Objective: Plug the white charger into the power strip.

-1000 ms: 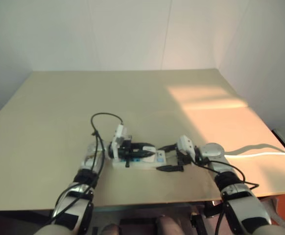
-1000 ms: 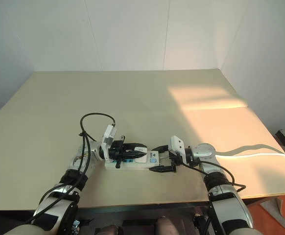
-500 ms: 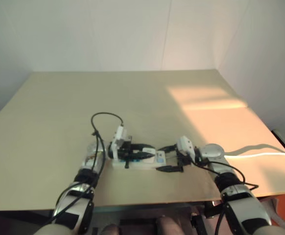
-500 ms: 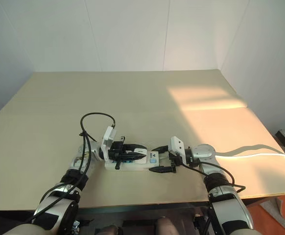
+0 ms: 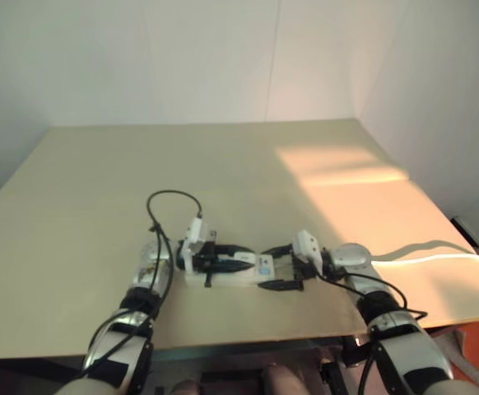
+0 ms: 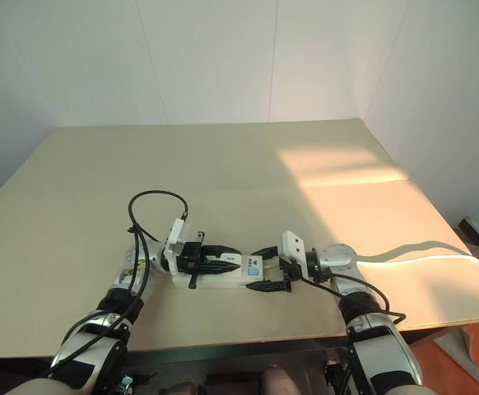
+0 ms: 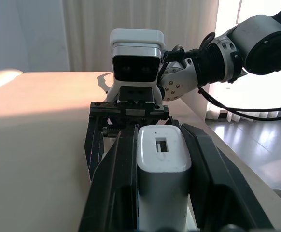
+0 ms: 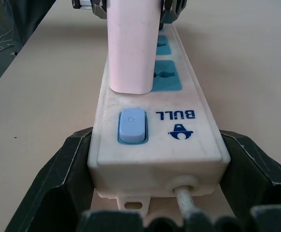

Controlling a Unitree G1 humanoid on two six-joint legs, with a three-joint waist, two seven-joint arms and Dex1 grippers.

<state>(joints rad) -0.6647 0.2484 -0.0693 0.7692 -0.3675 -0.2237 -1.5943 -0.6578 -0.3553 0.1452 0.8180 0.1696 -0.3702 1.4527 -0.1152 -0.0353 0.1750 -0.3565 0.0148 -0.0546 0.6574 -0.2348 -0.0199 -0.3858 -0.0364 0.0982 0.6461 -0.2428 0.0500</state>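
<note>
Near the bench [image 6: 75, 189] edge, my left hand [image 7: 152, 159] clamps the white charger [image 7: 162, 169]; my right hand [image 8: 155, 169] grips the power strip [image 8: 155, 145] end.

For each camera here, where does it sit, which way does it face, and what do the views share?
Head eyes: above, facing forward and down over the table; both arms show.
Left wrist: along the left gripper, shut on the white charger, facing the right gripper.
Right wrist: along the right gripper, clamping the power strip.
Shared: the charger, in all views.
</note>
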